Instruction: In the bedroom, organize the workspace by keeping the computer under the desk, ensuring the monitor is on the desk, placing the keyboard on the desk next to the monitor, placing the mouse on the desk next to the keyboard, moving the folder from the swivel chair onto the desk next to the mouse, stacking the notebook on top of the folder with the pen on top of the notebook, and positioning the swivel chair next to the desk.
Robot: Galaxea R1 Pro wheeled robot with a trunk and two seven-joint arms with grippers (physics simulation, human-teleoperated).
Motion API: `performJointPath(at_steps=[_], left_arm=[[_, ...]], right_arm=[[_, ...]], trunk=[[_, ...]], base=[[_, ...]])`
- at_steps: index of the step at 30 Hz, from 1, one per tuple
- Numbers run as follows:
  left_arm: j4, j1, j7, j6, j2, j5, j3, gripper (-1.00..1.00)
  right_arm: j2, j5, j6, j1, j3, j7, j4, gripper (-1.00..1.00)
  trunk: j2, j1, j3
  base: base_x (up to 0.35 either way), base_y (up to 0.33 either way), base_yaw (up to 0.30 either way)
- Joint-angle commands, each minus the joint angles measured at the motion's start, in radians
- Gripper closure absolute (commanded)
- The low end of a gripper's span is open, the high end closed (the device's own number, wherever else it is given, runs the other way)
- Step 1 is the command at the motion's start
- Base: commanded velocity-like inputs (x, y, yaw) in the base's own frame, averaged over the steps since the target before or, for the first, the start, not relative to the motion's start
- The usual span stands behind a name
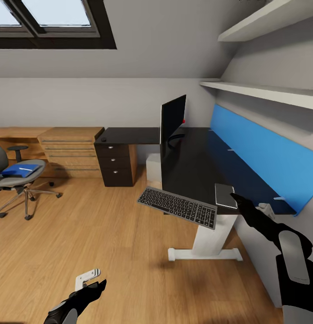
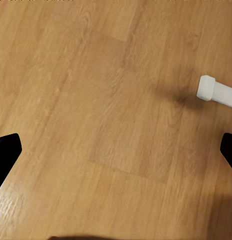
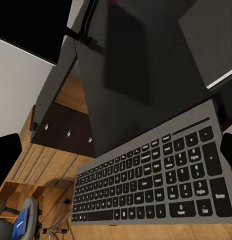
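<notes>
Bedroom plank floor (image 1: 84,234) noted beneath both arms. Right gripper (image 1: 235,198) grips one keyboard (image 1: 179,207) by its end, held level off the desk (image 1: 192,162) edge. Left gripper (image 1: 96,281) spread, empty. Judgement: keyboard placement in hand; next, carry it inward beside one monitor (image 1: 173,118). One notebook (image 1: 225,195) on the desk; one folder (image 1: 19,169) on one swivel chair (image 1: 15,180).

This is a home study corner in an attic room. A skylight (image 1: 48,22) sits in the sloped ceiling over grey walls and a wood plank floor (image 1: 107,234). A black L-shaped desk (image 1: 192,157) with a drawer unit (image 1: 114,164) carries a monitor (image 1: 172,117), and a keyboard (image 1: 179,207) is at its front edge. A blue panel (image 1: 260,153) and two shelves (image 1: 264,92) line the wall beside it. Low wooden cabinets (image 1: 69,146) and a swivel chair (image 1: 17,177) stand further off.
</notes>
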Motion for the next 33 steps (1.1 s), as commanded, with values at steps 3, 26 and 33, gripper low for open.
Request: performJointPath(at_steps=[3, 26, 33], left_arm=[[-0.002, -0.001, 0.009, 0.002, 0.001, 0.01, -0.004, -1.0], [-0.002, 0.0, 0.009, 0.002, 0.003, 0.01, -0.003, -1.0], [-0.002, -0.001, 0.011, 0.002, 0.003, 0.01, -0.003, -1.0]], right_arm=[[0.0, -0.01, 0.004, -0.001, -0.001, -0.009, -0.002, -1.0], [-0.006, -0.009, 0.004, -0.001, -0.002, -0.005, 0.001, -1.0], [-0.005, -0.007, 0.004, -0.001, -0.001, -0.005, 0.002, -1.0]], trunk=[[-0.022, 0.012, -0.006], [-0.183, 0.1, -0.051], [-0.232, 0.127, -0.073]], base=[[0.0, 0.0, 0.0], [0.0, 0.0, 0.0], [0.0, 0.0, 0.0]])
